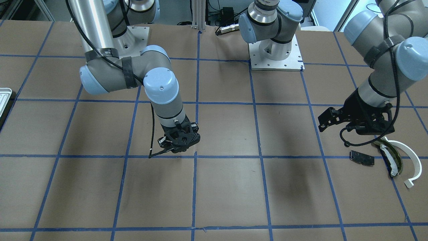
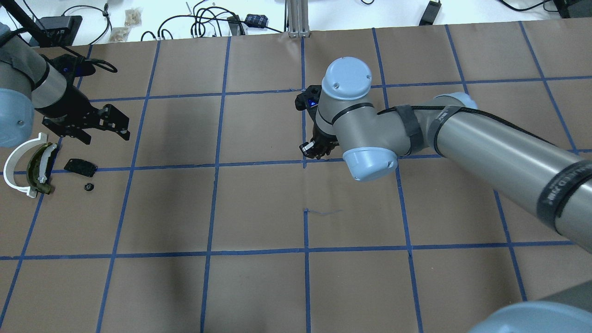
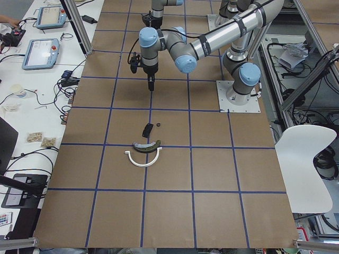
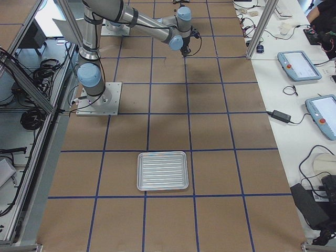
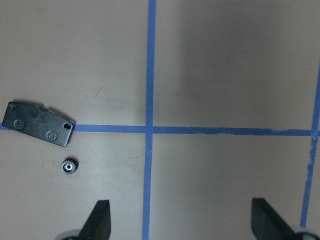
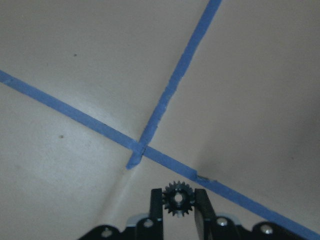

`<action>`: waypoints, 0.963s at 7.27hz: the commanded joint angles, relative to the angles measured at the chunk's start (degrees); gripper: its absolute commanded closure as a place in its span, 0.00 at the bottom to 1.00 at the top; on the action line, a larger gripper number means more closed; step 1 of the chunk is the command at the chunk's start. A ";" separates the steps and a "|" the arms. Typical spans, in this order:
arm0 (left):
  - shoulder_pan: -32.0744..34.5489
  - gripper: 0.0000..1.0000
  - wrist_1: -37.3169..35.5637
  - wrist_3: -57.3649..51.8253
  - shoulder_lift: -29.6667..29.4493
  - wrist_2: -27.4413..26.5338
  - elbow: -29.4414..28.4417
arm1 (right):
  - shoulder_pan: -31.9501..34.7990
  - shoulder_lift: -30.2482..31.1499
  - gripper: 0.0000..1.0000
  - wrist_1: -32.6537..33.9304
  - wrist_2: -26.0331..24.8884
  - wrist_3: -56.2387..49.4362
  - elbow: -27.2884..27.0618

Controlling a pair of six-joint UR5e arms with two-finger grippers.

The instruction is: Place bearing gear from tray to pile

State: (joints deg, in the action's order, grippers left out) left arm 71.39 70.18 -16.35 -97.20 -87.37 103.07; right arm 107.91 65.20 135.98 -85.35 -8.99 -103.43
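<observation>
I am mid-carry: my right gripper is pinched shut on the small black toothed gear, above the middle of the brown table, far from the ribbed silver tray. Next I must set it down mid-table, for my left gripper to take to the pile on the robot's left, by the white curved arc and flat black plate. My left gripper hangs wide open there. Only the right wrist view shows the held gear; the left wrist view shows another tiny gear beside the plate

Brown table, blue tape grid; white chair; side bench, perhaps tablets.
</observation>
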 commanded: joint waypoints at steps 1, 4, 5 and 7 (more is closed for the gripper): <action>8.47 0.00 -0.31 6.40 -0.10 -0.08 0.37 | 2.21 -3.23 0.79 2.53 0.18 1.61 0.07; 14.20 0.00 -0.84 15.81 -0.80 0.53 1.59 | 3.01 -3.42 0.00 2.36 -0.95 1.17 0.07; 16.31 0.00 -1.97 17.30 -1.15 0.53 2.56 | 2.23 -2.63 0.00 1.66 -2.61 0.56 0.51; 20.61 0.00 -3.73 23.18 -1.68 0.80 2.92 | -1.80 6.37 0.00 -8.03 -5.68 0.55 0.51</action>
State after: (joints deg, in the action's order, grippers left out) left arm 89.14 67.36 3.57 -98.54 -86.70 105.64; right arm 108.83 65.97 134.73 -88.82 -8.37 -103.01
